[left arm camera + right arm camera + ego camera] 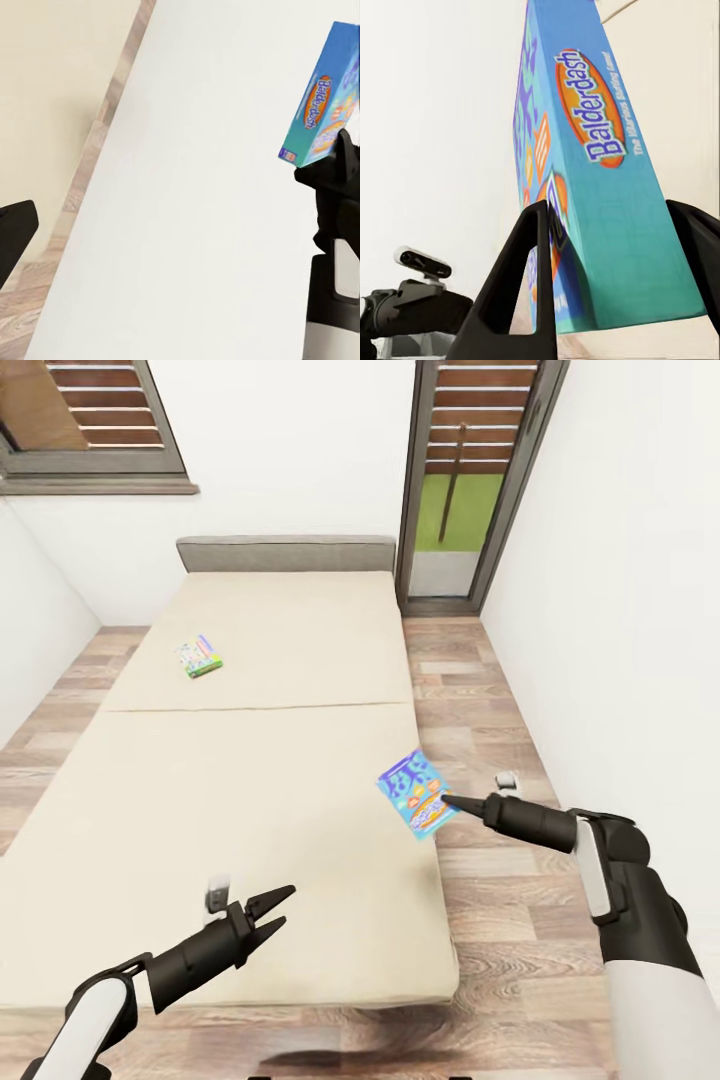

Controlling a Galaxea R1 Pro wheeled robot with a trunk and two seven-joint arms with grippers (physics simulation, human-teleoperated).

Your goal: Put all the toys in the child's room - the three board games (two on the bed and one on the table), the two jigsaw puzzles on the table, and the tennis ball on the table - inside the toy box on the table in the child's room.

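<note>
A small blue board game (414, 792) marked "Balderdash" hangs tilted above the bed's right edge, with my right gripper (450, 800) shut on its lower end. Up close, the box (585, 172) stands on edge between the two black fingers (526, 277). The left wrist view shows the same box (319, 97) held by the right gripper (330, 171). A second board game (199, 656), green-edged with a white face, lies flat on the far left part of the bed (250, 780). My left gripper (283, 907) hovers open over the bed's near end, holding nothing.
The beige bed has a grey headboard (286, 552) against the far wall. A strip of wood-plank floor (480, 730) runs along the bed's right side to a glass door (470, 490). A white wall (630, 610) closes the right side, and a window (95, 420) sits at the upper left.
</note>
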